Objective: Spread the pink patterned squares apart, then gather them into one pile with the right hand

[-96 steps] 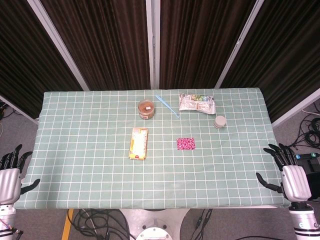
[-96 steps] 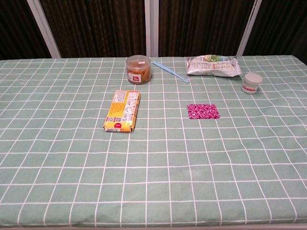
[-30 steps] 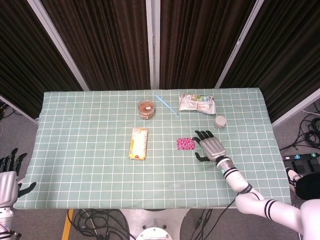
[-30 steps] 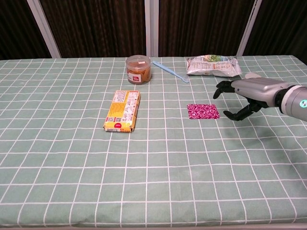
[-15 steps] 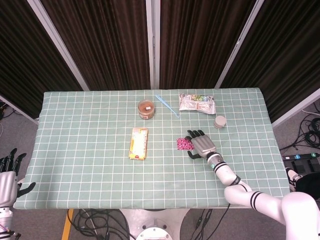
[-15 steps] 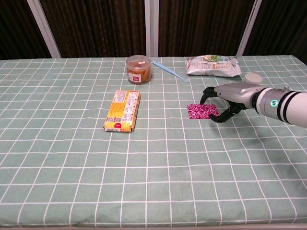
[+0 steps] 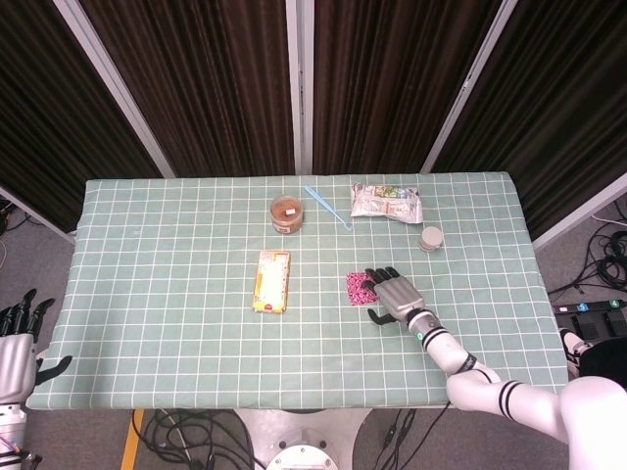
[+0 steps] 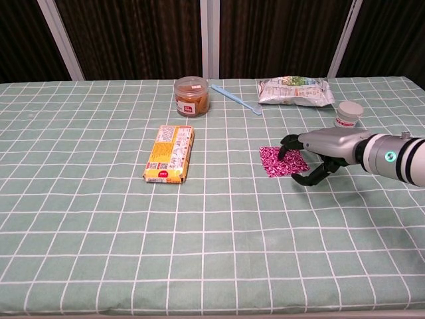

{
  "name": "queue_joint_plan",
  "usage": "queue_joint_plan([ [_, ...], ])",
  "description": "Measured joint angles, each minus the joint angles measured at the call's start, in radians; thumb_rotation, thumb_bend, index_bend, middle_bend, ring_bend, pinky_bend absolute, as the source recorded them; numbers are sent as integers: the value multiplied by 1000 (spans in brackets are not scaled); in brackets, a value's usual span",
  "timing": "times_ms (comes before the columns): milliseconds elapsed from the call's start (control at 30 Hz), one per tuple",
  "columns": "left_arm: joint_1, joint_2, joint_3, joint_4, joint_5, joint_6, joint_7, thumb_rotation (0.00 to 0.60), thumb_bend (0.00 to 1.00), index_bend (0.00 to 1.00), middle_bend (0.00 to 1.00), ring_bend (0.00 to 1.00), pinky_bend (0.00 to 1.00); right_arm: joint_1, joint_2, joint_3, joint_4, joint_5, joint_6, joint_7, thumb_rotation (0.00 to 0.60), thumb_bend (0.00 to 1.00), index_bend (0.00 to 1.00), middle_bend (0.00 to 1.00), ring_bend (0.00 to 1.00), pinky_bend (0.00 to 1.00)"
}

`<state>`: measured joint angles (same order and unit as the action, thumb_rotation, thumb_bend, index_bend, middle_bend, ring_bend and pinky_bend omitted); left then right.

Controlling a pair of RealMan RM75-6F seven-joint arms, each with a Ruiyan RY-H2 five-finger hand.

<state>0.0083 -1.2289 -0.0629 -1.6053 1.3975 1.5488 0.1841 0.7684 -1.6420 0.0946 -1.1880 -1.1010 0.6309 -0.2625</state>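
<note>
The pink patterned squares (image 7: 360, 287) (image 8: 276, 161) lie as a small stack on the green checked cloth, right of centre, now partly spread. My right hand (image 7: 395, 295) (image 8: 317, 149) rests palm down with its fingertips on the stack's right part, fingers spread and the thumb on the cloth nearer me. It holds nothing. My left hand (image 7: 18, 338) hangs open beside the table's near left corner in the head view, far from the squares.
A yellow snack packet (image 7: 271, 280) (image 8: 170, 153) lies left of the squares. At the back stand a brown jar (image 7: 287, 212) (image 8: 192, 96), a blue spoon (image 8: 237, 99), a foil bag (image 7: 386, 202) (image 8: 295, 90) and a small white pot (image 7: 430, 238) (image 8: 348, 113).
My right arm came in from the table's right edge, and its fingertips landed on the stack. In the last half second the stack began to spread toward me.
</note>
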Motion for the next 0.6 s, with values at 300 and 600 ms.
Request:
queue_joint_plan([
  [300,-1,-1,0,1,4,1,-1,600,157,209,146,141,145,-53,100,-78,-181,-60,75,-38,346,409,201,0,0,0],
  [600,1,-2,2,-1,7,4,-2,600,157,209,146,141,145,-83,162,-95,-259,-93,132,-36,312,410,201,0,0,0],
])
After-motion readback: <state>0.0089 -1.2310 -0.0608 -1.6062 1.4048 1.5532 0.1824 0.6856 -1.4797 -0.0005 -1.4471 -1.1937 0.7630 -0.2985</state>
